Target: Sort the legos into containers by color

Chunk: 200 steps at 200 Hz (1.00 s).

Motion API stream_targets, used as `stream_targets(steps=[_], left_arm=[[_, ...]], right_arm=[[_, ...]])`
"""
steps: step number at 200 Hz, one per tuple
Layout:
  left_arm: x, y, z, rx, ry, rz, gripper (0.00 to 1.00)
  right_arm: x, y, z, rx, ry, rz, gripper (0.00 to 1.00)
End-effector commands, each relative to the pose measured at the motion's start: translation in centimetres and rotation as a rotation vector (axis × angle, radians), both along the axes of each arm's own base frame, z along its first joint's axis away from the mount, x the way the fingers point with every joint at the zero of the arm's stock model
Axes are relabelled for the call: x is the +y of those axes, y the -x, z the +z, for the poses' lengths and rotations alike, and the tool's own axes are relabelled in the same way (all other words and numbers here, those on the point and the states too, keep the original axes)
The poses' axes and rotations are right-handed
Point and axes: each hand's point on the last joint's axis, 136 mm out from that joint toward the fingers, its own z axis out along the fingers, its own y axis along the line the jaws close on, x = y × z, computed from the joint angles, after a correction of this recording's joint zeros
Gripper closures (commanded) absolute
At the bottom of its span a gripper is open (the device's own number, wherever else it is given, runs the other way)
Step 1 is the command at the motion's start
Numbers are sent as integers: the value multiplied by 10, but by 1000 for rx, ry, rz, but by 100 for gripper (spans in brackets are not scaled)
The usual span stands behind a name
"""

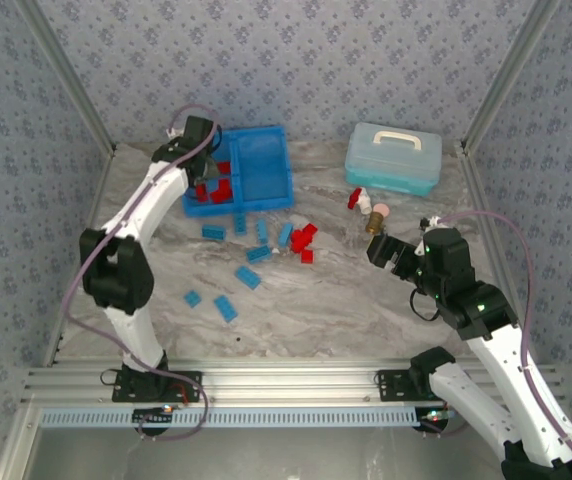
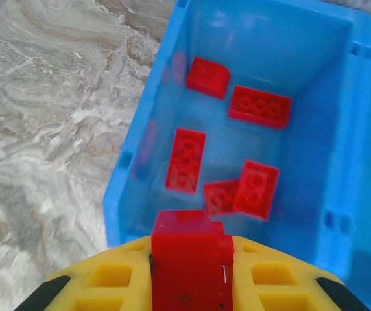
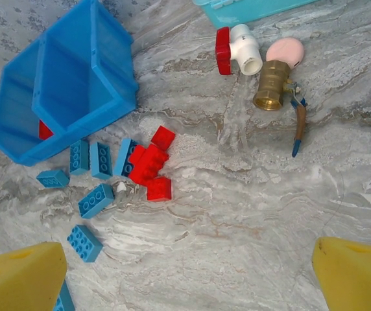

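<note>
Left wrist view, read with the top external and right wrist views. My left end effector [image 2: 192,282] is clenched on one red brick [image 2: 191,256], gripped between its yellow pads [image 2: 114,278] at the bottom centre of the frame, just over the near wall of the blue tray [image 2: 130,188]. Five red legos [image 2: 185,160] already lie in the compartment below, which is the left compartment [image 1: 218,185] in the top view. The right compartment [image 1: 264,160] shows no brick that I can make out. On the marble surface [image 1: 346,300], a small red cluster [image 1: 303,242] lies below the tray's lower right corner, and about eight light blue bricks [image 1: 248,277] are scattered from there toward the lower left. My right end effector [image 3: 189,275] is released, its pads wide apart and holding nothing. I judge the red sorting a little over half done and the blue sorting not yet begun.
</note>
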Motion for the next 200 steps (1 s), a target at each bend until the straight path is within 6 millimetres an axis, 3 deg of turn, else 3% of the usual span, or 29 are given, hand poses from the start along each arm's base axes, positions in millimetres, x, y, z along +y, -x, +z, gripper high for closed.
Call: stream_targets(steps=[1,36,65,96,119,144,169,200], left_arm=[[-10,-21,-7,44,3,-72,77],[-3,-57,-24,97,-20,-70,71],[3,-68,-34,125,-16,-61,68],[-7,-64,-21,118,42,-91,55],[-11,-56,7,72,77,-103,53],[-20,-34,54,0,146,-128,53],[-51,8,97,-117,239,-196,52],[-106,73,94,-192,285,-325,52]], right_arm=[[-3,6,1,15,2,-2,0],[-7,12,3,9,9,-10,0],[-11,16,3,7,7,-20,0],[-12,15,2,8,7,-29,0],[-10,12,3,-1,-7,-30,0],[-9,10,2,1,-8,-30,0],[-8,8,0,2,-9,-35,0],[-6,4,-3,4,-14,-35,0]])
